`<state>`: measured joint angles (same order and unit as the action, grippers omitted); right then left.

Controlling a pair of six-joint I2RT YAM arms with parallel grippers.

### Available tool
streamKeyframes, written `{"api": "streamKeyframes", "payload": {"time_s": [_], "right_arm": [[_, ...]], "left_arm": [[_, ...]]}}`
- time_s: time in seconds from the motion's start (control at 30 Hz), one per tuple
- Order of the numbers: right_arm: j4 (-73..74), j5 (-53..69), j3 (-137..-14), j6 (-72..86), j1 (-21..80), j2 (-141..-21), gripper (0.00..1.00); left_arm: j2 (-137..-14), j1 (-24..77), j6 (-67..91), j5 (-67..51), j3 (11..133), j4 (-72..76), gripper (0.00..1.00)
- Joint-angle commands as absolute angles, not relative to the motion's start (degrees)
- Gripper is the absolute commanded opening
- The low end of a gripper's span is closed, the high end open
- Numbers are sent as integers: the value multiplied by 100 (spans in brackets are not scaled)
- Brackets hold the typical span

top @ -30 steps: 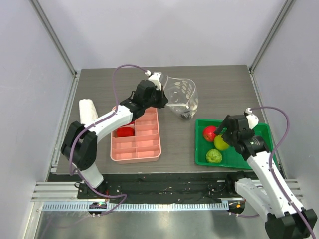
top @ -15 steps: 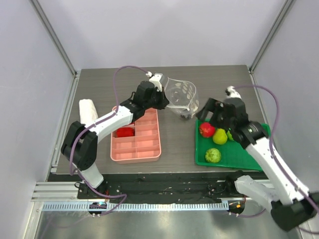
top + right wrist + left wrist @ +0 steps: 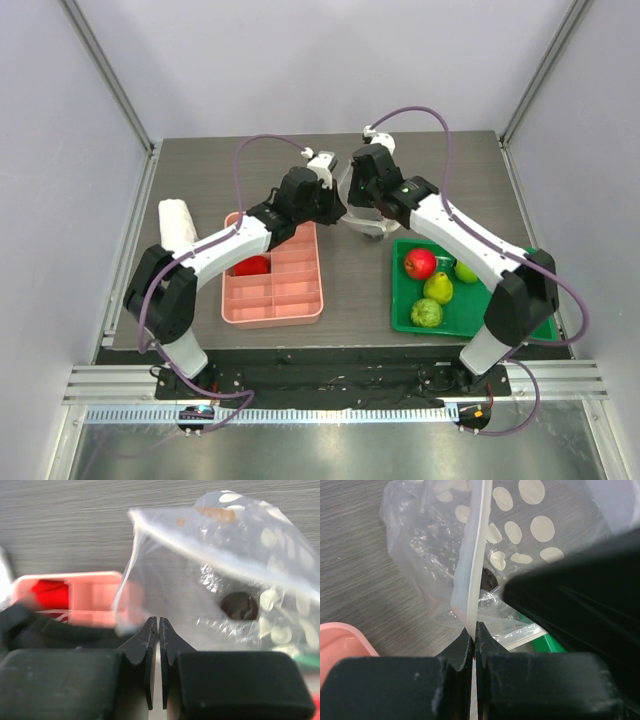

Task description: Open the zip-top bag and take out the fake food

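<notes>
Clear white-dotted zip-top bag (image 3: 368, 226) upright mid-worktop (image 3: 200, 170); red apple (image 3: 420, 263), pear (image 3: 437, 287), bumpy green fruit (image 3: 427, 313) clustered in green tray (image 3: 470, 318).

The zip-top bag (image 3: 530, 527) is clear, crinkly, glossy plastic; the table (image 3: 355, 565) looks matt and wood-grained.

Nothing legible is showing anywhere: the zip-top bag (image 3: 200, 580) is carrying only plain white dots (image 3: 542, 528), and an orange mark (image 3: 216, 513) near its rim is blurring beyond reading.

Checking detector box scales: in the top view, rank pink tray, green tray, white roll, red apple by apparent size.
1. green tray
2. pink tray
3. white roll
4. red apple
</notes>
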<state>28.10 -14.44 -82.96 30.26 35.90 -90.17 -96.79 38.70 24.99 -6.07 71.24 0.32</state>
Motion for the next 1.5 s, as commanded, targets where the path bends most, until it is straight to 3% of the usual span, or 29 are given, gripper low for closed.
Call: {"api": "streamKeyframes", "payload": {"time_s": [0.0, 0.13, 0.27, 0.57, 0.9, 1.27, 1.47], "right_arm": [[2514, -2197, -8701, 2533, 3569, -9464, 11], [2005, -2189, -8552, 2286, 3411, -9834, 17], [1540, -2259, -8464, 1961, 3313, -10230, 17], [1616, -2295, -8130, 1731, 3305, -10644, 22], [2627, -1822, -7919, 1828, 3296, -10476, 51], [2479, -889, -7304, 1986, 3313, -10354, 52], [2496, -528, -7067, 1916, 3348, -10064, 61]], "left_arm": [[-9325, 3911, 2364, -589, 7190, 114, 0], [-9255, 3920, 2347, -642, 7110, 193, 0], [-9246, 3920, 2355, -659, 7093, 184, 0], [-9325, 3920, 2312, -598, 7110, 123, 0], [-9518, 3920, 2364, -563, 7146, 184, 0], [-9545, 3920, 2373, -527, 7137, 106, 0], [-9580, 3920, 2399, -518, 7084, 70, 0]]}}
